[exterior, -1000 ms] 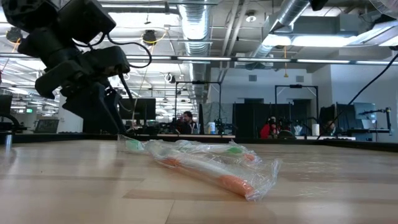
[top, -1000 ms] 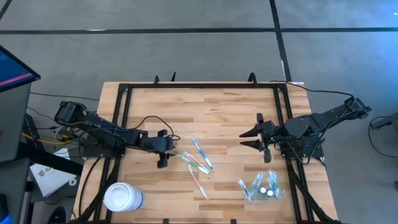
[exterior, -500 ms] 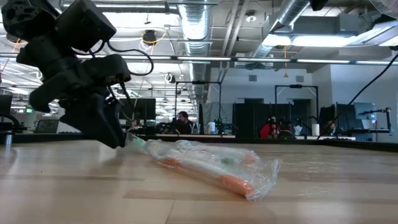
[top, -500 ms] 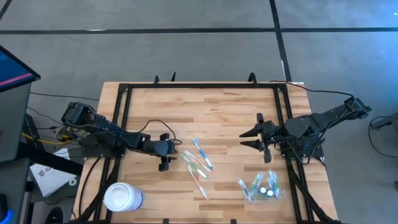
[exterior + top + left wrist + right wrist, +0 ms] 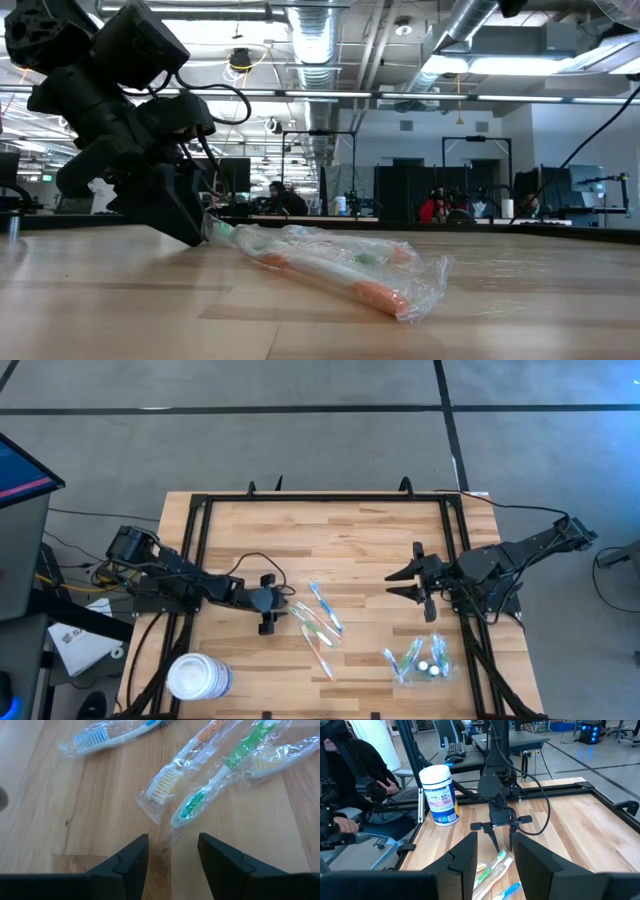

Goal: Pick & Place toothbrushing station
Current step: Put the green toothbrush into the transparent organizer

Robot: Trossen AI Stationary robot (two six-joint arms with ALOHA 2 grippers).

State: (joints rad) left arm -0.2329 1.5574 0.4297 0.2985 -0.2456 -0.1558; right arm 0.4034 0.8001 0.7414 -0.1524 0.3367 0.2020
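Several toothbrushes in clear wrappers [image 5: 318, 618] lie flat on the wooden table's middle. My left gripper [image 5: 272, 601] stands open, tilted down, low over the table just left of them. In the left wrist view [image 5: 172, 855] the end of the green brush's wrapper [image 5: 181, 817] lies just ahead of its fingertips. The see-through toothbrushing station [image 5: 418, 660], with blue and green brushes and two small white pieces in it, lies near the front right. My right gripper [image 5: 415, 582] hangs open above the table's right half, away from all of them.
A large white round tub [image 5: 198, 677] stands at the table's front left corner, also seen in the right wrist view [image 5: 440, 795]. A black frame [image 5: 325, 497] runs along the table's edges. Bare wood lies along the far half. A person sits beyond the table's front side.
My left gripper has sunk toward the table and moved a little toward the right edge, up to the left end of the wrapped toothbrushes. It has stayed open. My right arm has kept still.
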